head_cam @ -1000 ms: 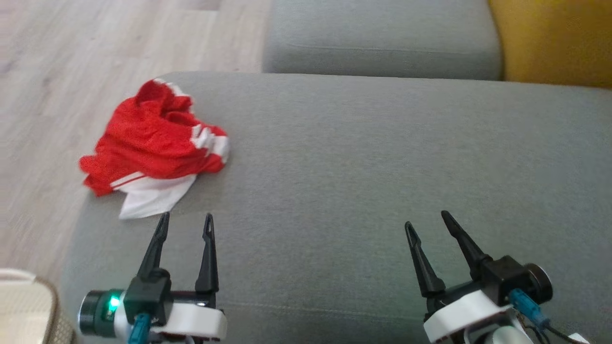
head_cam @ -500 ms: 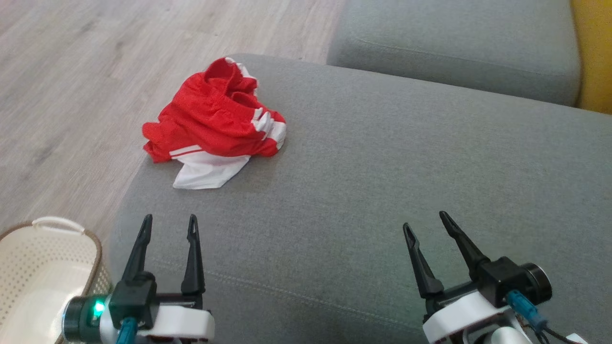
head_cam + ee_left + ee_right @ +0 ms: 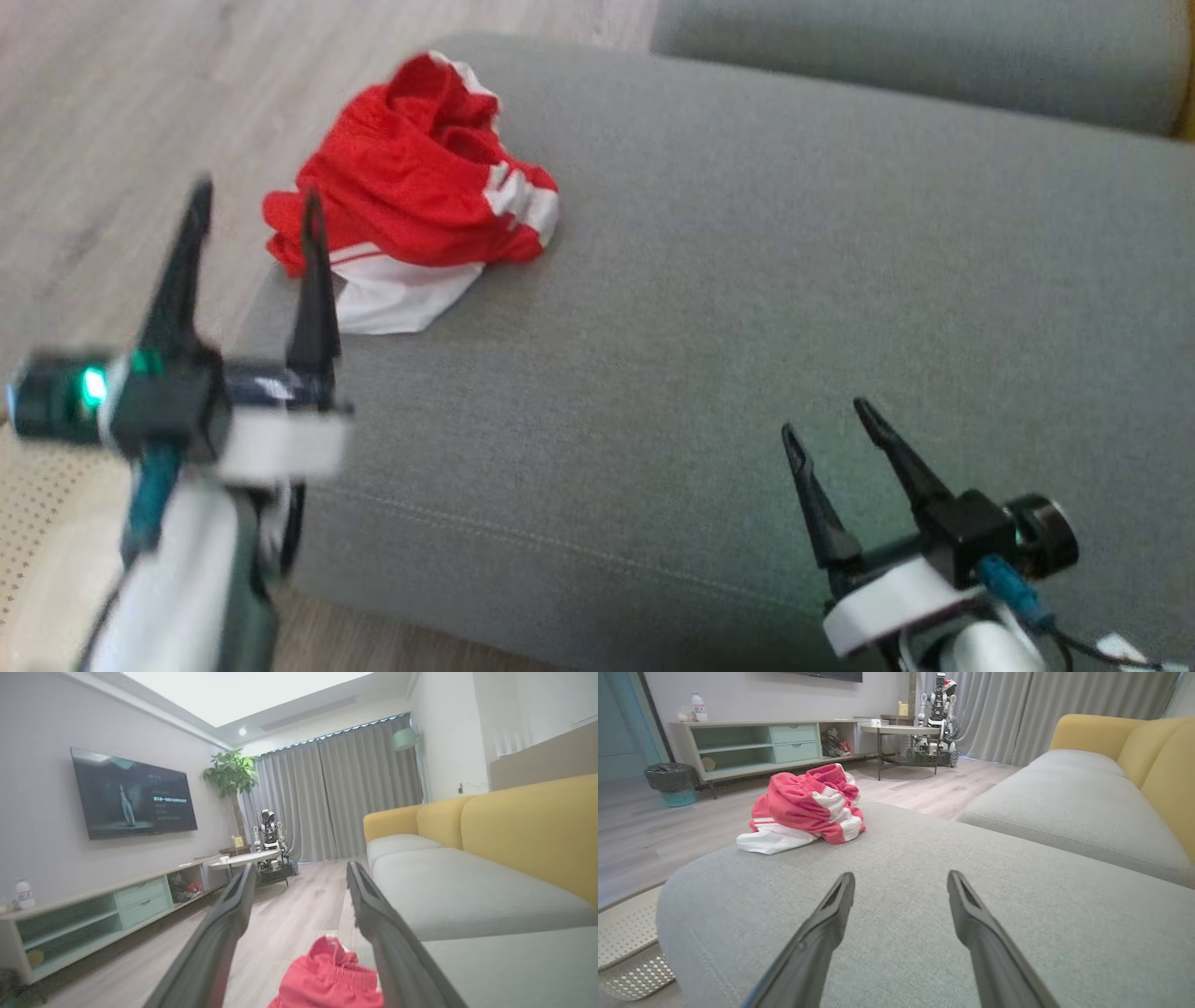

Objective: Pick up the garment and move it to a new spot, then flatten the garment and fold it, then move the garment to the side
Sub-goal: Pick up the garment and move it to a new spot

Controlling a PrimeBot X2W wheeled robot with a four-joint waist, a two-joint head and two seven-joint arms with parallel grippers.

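Head view: where is the garment (image 3: pixel 411 177)?

It's a crumpled red and white heap lying just beyond the tips of the left end effector (image 3: pixel 257 191). That end effector's right finger crosses the heap's near edge in this view. The shot is blurred, so I cannot tell if they touch.

And in the left wrist view?

The heap sits low between the two fingers, which stand wide apart with nothing gripped.

What about the right end effector (image 3: pixel 823 416)?

Its fingers are spread too, and empty. It hovers over bare grey sofa cushion (image 3: pixel 747 280), with the garment well ahead and off to its left.

What lies around the garment?

It rests at the cushion's corner. Wooden floor (image 3: pixel 112 112) lies past the left end effector, and a pale perforated basket (image 3: pixel 626 933) sits low to the right end effector's left.
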